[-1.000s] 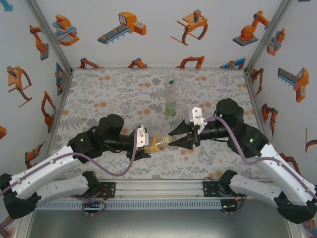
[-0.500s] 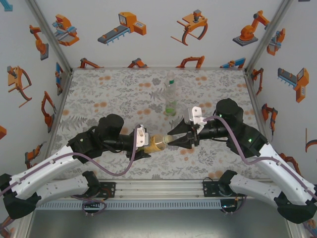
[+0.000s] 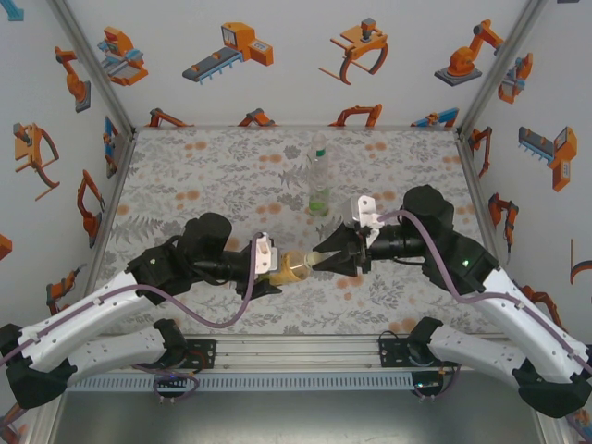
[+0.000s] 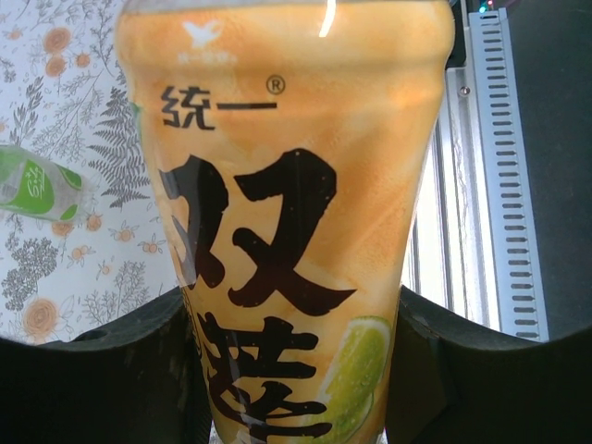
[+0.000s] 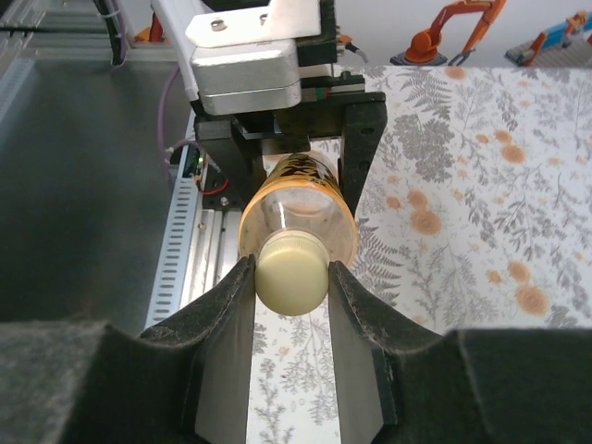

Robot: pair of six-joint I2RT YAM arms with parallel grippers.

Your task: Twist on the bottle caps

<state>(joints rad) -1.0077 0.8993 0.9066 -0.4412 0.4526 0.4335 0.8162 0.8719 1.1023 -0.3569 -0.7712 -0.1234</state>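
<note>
My left gripper (image 3: pixel 280 268) is shut on the amber-yellow bottle (image 3: pixel 296 268), holding it level above the table with its neck towards the right arm. In the left wrist view the bottle's orange label (image 4: pixel 287 231) sits between the dark fingers (image 4: pixel 120 379). A pale yellowish cap (image 5: pixel 291 271) sits on the bottle's neck. My right gripper (image 5: pixel 291 277) is shut on that cap, both pads touching its sides. From above, the right gripper (image 3: pixel 320 262) meets the bottle's mouth end. A clear bottle (image 3: pixel 318 180) with a green label stands at the back.
The clear bottle's green label (image 4: pixel 28 185) shows at the left of the left wrist view. The metal rail (image 3: pixel 296 356) with both arm bases runs along the near edge. The flowered table cover (image 3: pixel 203 176) lies open to the left and far right.
The right gripper's jaws have narrowed onto the cap and its wrist has turned a little. The left gripper and the bottle have stayed put.
</note>
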